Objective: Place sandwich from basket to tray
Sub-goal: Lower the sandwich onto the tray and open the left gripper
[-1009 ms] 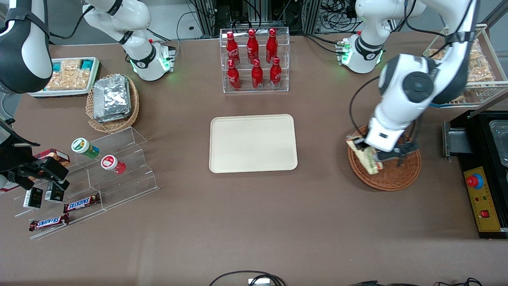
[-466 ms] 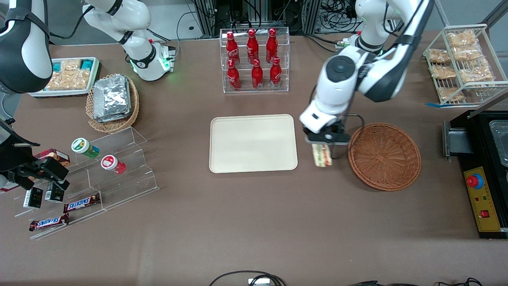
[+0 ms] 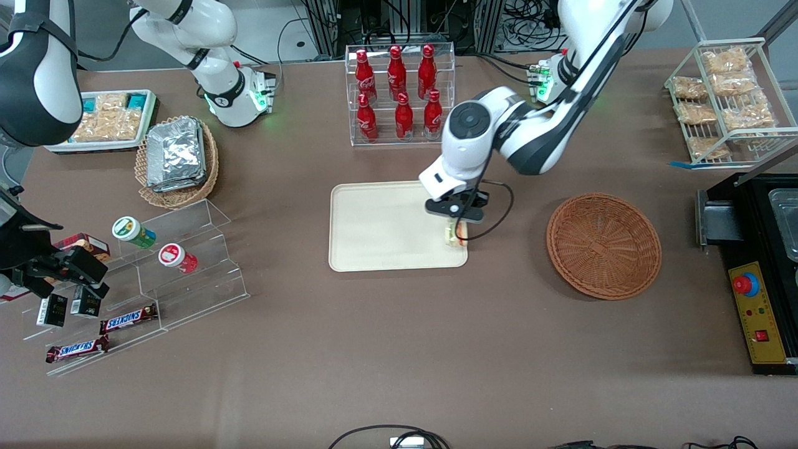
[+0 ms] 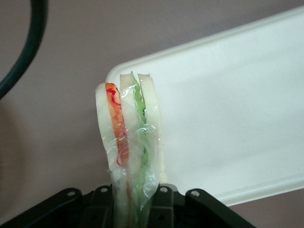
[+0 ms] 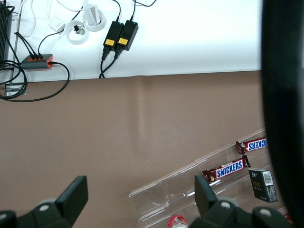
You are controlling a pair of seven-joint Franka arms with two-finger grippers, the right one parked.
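Note:
My left gripper is shut on the sandwich, a wrapped wedge of white bread with green and orange-red layers. It hangs over the corner of the cream tray nearest the basket. In the left wrist view the sandwich stands between my gripper's fingers, above the tray's rounded corner. The reddish-brown wicker basket lies empty toward the working arm's end of the table.
A clear rack of red bottles stands farther from the camera than the tray. A tan basket of foil packets, a white snack tray and acrylic steps with candy bars lie toward the parked arm's end. A black box sits beside the basket.
My gripper has carried the sandwich out of the basket, across the bare table, to above the tray's near corner. The basket is now empty.

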